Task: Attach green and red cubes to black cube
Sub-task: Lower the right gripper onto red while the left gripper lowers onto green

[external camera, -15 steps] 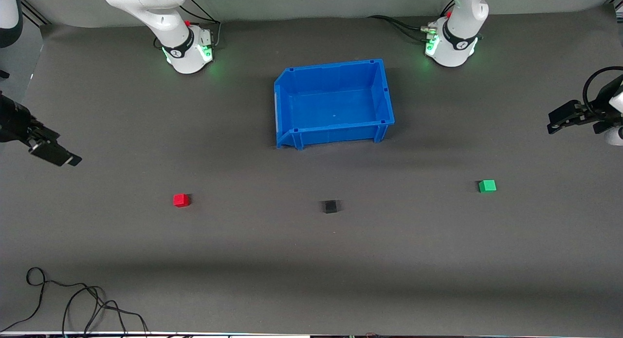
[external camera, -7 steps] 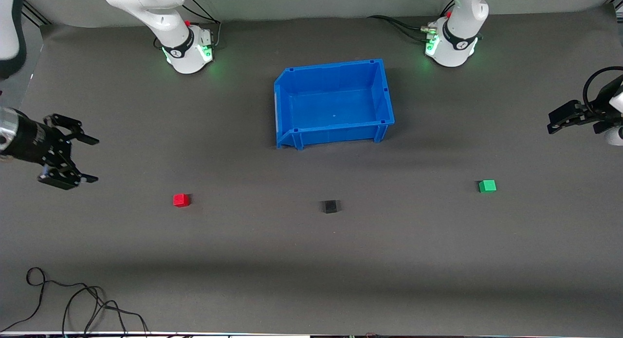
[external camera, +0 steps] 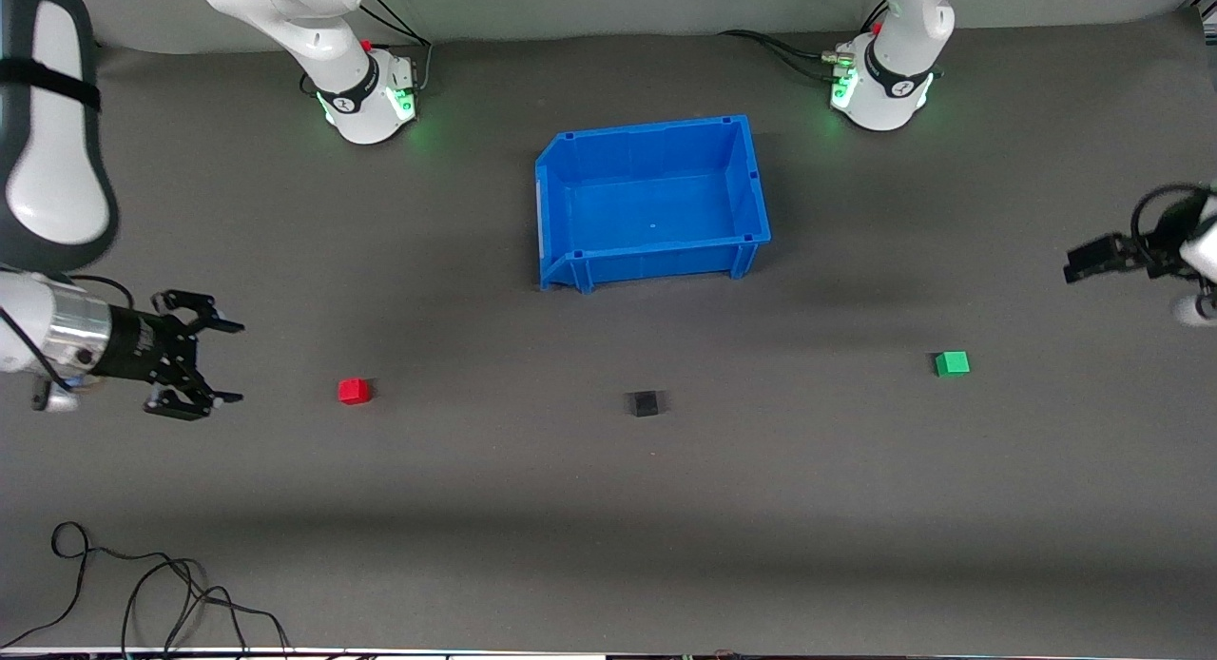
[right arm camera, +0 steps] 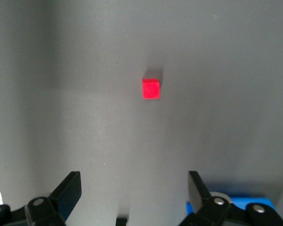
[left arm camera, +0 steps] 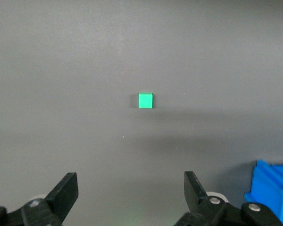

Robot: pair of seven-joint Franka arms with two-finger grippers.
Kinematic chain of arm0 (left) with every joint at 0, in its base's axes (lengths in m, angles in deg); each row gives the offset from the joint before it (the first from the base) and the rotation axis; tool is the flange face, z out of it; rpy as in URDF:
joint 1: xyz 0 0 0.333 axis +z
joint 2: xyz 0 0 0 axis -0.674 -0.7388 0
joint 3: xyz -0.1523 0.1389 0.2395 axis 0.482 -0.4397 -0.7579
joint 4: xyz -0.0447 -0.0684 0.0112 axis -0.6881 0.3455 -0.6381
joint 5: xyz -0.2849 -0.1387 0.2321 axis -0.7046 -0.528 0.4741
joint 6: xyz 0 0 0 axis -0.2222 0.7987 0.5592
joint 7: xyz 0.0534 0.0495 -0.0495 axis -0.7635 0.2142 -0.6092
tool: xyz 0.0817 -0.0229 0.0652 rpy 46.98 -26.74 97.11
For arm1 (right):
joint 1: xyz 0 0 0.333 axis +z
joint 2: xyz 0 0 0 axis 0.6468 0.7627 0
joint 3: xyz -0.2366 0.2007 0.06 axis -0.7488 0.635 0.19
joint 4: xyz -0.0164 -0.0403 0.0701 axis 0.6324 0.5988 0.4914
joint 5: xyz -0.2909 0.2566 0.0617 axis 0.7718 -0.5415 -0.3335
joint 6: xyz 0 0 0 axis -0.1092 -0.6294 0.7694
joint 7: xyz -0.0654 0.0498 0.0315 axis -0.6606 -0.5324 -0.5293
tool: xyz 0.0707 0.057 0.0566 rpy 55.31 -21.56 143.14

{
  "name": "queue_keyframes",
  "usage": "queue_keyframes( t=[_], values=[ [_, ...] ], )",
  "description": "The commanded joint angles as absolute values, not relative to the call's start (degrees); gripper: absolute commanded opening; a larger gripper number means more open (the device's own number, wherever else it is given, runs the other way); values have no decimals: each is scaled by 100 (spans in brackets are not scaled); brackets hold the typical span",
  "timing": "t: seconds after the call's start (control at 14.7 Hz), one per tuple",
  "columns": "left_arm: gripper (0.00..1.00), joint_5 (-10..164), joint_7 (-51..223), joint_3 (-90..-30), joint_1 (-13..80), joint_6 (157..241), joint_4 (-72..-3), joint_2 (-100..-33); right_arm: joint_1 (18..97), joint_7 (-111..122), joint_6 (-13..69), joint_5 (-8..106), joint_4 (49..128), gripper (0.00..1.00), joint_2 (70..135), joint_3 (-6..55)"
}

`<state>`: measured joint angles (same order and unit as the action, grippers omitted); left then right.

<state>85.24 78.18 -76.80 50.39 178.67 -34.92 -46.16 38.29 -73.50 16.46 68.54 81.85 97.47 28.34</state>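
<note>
Looked like a robotics lab: tabletop (external camera: 608, 546) covered by a plain grey mat, two white arm bases (external camera: 366, 104) bolted along its edge with green status lights glowing, loose black cables (external camera: 143, 593) trailing at one corner, a blue plastic bin (external camera: 651, 199) set mid-table. No household or shop furnishings anywhere in view.

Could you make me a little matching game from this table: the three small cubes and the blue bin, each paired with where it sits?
Things:
1. red cube
2. green cube
3. black cube
4. blue bin

Places:
A. between the two coloured cubes
B. nearest the robots' bases
C. toward the left arm's end of the table
D. toward the right arm's end, by the open right gripper

Pairs: 1-D, 2-C, 3-A, 4-B
</note>
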Motion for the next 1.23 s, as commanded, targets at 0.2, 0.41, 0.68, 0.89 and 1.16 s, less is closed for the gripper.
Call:
queue_keyframes(
  t=[0.2,0.41,0.68,0.89,1.16],
  values=[
    [100,8236,8646,-7673,5292,18727,-3783,-5276,3898,-6414,3428,6291,9616,100,9934,2836],
    [100,8236,9831,-7673,5292,19833,-4608,-5356,3907,-6115,3905,5966,9731,100,10408,2845],
    [100,8227,11833,-7664,5257,20627,-4909,-5846,3907,-5579,4309,5501,9723,100,10988,2854],
    [99,8236,13339,-7664,5248,21022,-4918,-6277,3916,-5218,4503,5175,9723,100,11297,2863],
    [92,8227,15124,-7664,5213,21277,-4918,-6787,3916,-5191,4503,5148,9723,100,11324,2863]
  ],
)
